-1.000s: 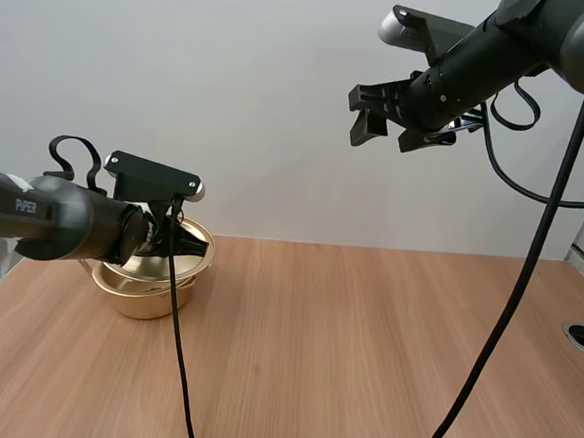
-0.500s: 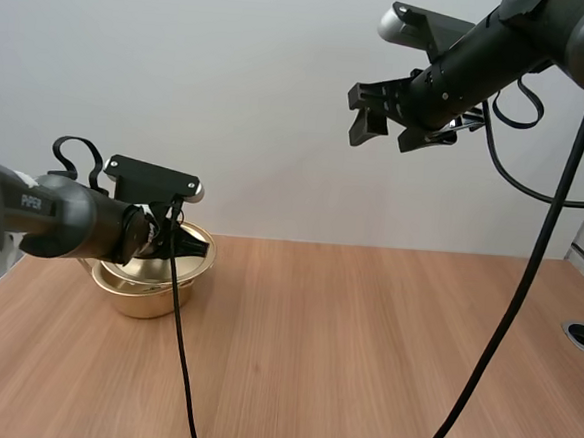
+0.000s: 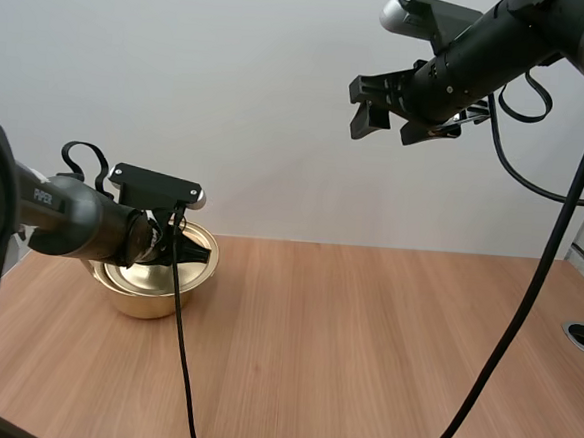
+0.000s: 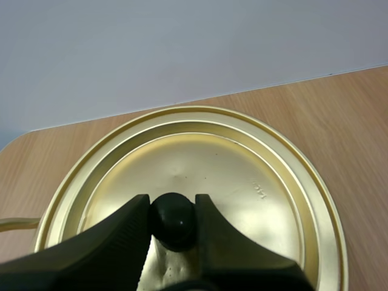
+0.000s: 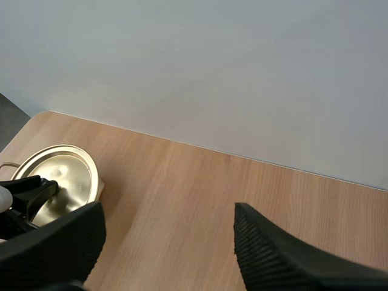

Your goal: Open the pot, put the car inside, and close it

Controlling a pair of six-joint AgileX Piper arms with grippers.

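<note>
Seemingly tilted lid (image 4: 242,176), left pincer (image 4: 173,205) pinching knob (image 4: 173,221)

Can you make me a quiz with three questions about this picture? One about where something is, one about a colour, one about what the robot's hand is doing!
1. Where on the table is the pot?
A) right end
B) left end in the high view
C) middle

2. What colour is the lid?
A) red
B) silver
C) gold

3. What is the left hand doing?
A) pinching the lid's black knob
B) hanging open in the air
C) lying flat on the table

1 B: the pot stands at the table's left end.
2 C: the lid shines gold.
3 A: both fingers press the knob's sides.
</note>
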